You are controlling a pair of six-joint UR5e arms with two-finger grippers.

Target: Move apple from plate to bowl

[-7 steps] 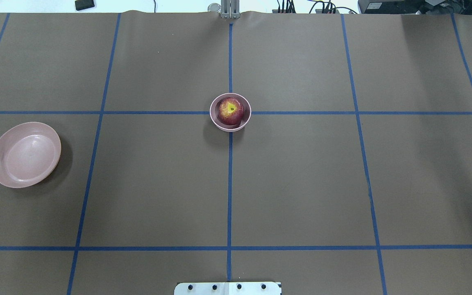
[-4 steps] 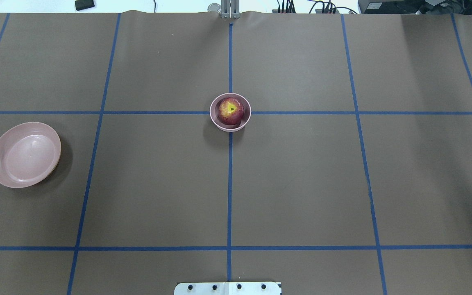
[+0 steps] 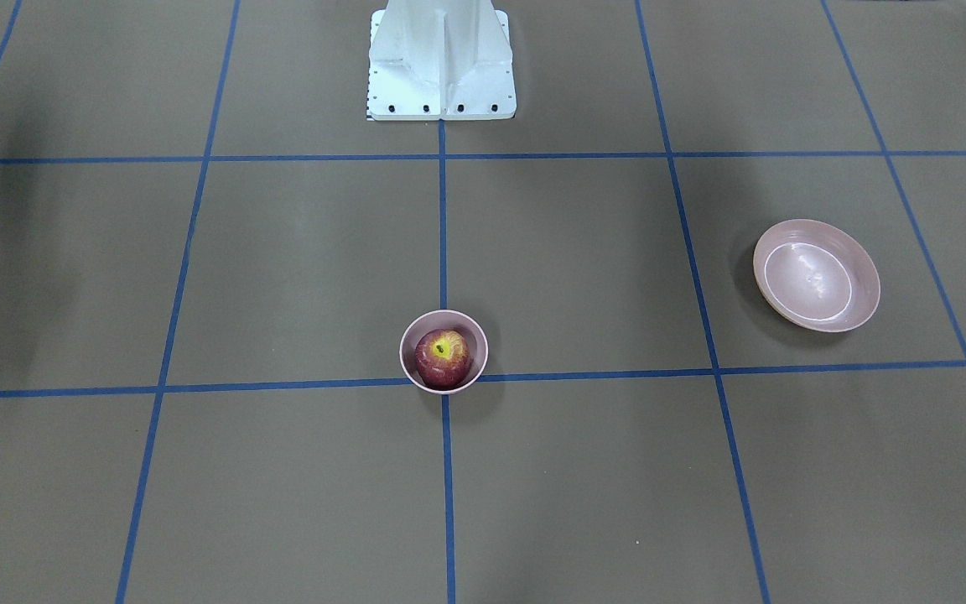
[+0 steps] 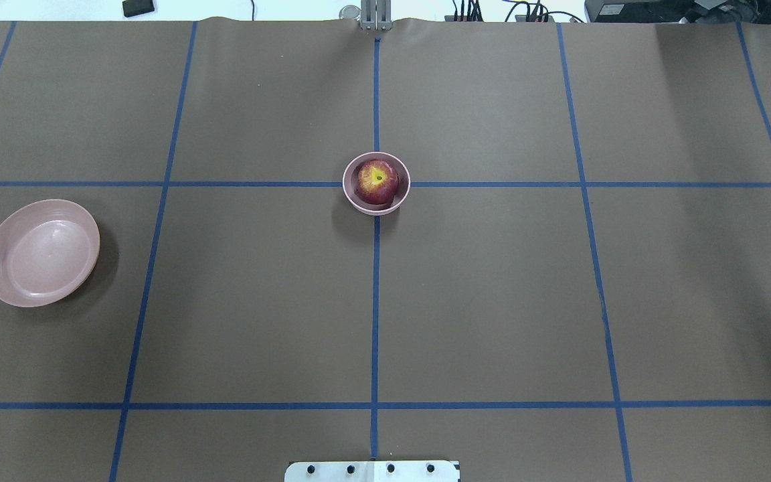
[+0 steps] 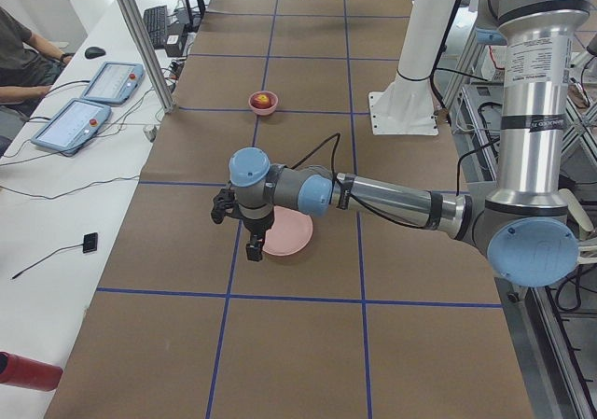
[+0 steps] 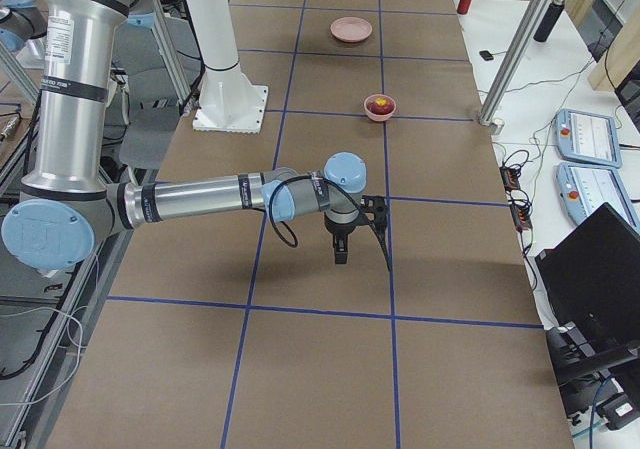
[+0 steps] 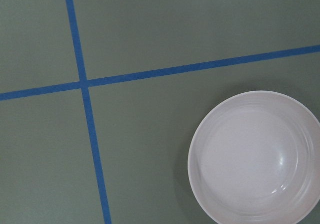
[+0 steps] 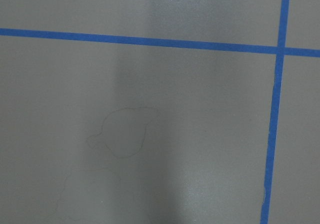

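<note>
apple (image 4: pixel 377 182) seated in bowl (image 4: pixel 376 209) where blue tape lines (image 4: pixel 375 301) cross; plate (image 4: pixel 41 258) well apart, near left gripper (image 5: pixel 254 248); right gripper (image 6: pixel 341 256) over table (image 4: pixel 492 301); claw spread cannot be told.

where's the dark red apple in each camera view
Front-facing: small dark red apple, lower centre.
Overhead: upper centre.
Exterior left: far, upper left of centre.
Exterior right: far, upper right of centre.
Left wrist: not in it.
Right wrist: not in it.
Shared landmark: the small deep pale pink bowl holding it, on a blue tape crossing.
</note>
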